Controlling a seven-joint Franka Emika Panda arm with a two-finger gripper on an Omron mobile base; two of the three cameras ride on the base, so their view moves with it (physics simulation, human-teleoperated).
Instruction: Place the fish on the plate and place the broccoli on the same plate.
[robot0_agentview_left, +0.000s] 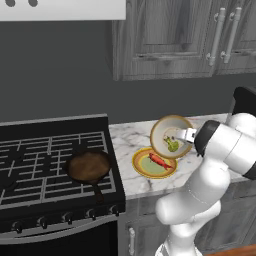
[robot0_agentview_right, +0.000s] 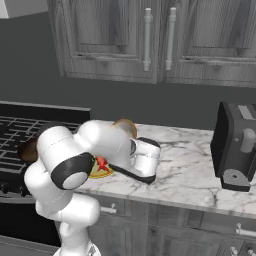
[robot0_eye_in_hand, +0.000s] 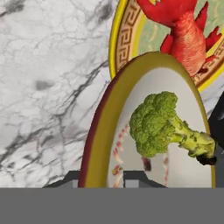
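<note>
The arm is folded forward over the marble counter (robot0_agentview_left: 125, 135), its gripper (robot0_agentview_left: 186, 135) clenched on the rim of a tilted tan bowl (robot0_agentview_left: 162, 131). The broccoli (robot0_eye_in_hand: 159, 124) is seen inside the bowl. The fish (robot0_agentview_left: 159, 161) lies on the plate (robot0_agentview_left: 140, 165), just below the bowl. A frying pan (robot0_agentview_left: 89, 166) rests on the stove (robot0_agentview_left: 30, 165); grey cabinets (robot0_agentview_left: 165, 37) hang above.

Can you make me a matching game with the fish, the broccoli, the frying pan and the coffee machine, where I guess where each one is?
Things:
1. fish
2. broccoli
3. frying pan
4. coffee machine

Places:
A. on the stove
B. on the yellow-rimmed plate
C. at the far right of the marble counter
D. inside the tipped-up bowl

Pairs: 1-B, 2-D, 3-A, 4-C
</note>
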